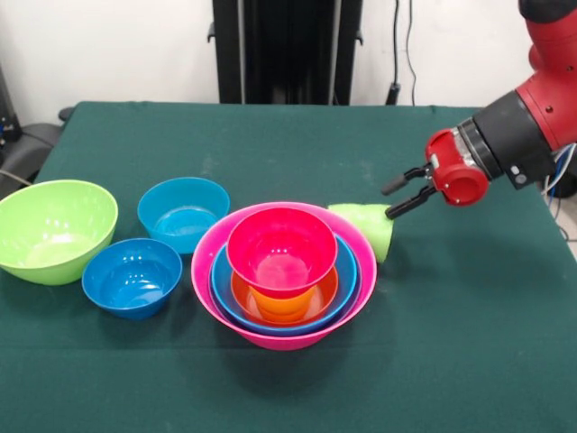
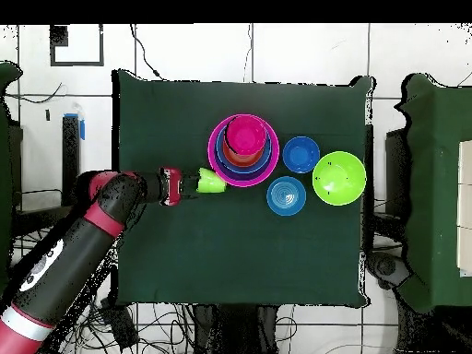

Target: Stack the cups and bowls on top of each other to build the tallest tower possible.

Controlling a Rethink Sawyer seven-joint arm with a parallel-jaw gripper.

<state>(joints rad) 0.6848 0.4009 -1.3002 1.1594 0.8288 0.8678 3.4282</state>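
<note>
While the lime green cup [image 1: 367,227] lies on its side just beside the tower [image 1: 282,275], at about two o'clock from it in the front view, I read the step in hand as picking that cup up. The tower has the big pink bowl [image 1: 279,336] outermost, a blue bowl [image 1: 347,281] and an orange piece [image 1: 283,303] nested inside, and a red-pink bowl [image 1: 281,248] perched highest. My end effector [image 1: 398,198] sits at the cup's three o'clock, fingers [image 1: 408,204] spread apart and holding nothing, tips near the cup but not clearly touching. I would close across the cup's wall and not push, since a nudge would likely roll it or bump the pink rim. Once lifted, it needs turning upright before it goes over the red-pink bowl. Well off at nine o'clock wait the lime green bowl [image 1: 54,230], teal bowl [image 1: 183,212] and dark blue bowl [image 1: 132,276] on the desk [image 1: 469,361].
</note>
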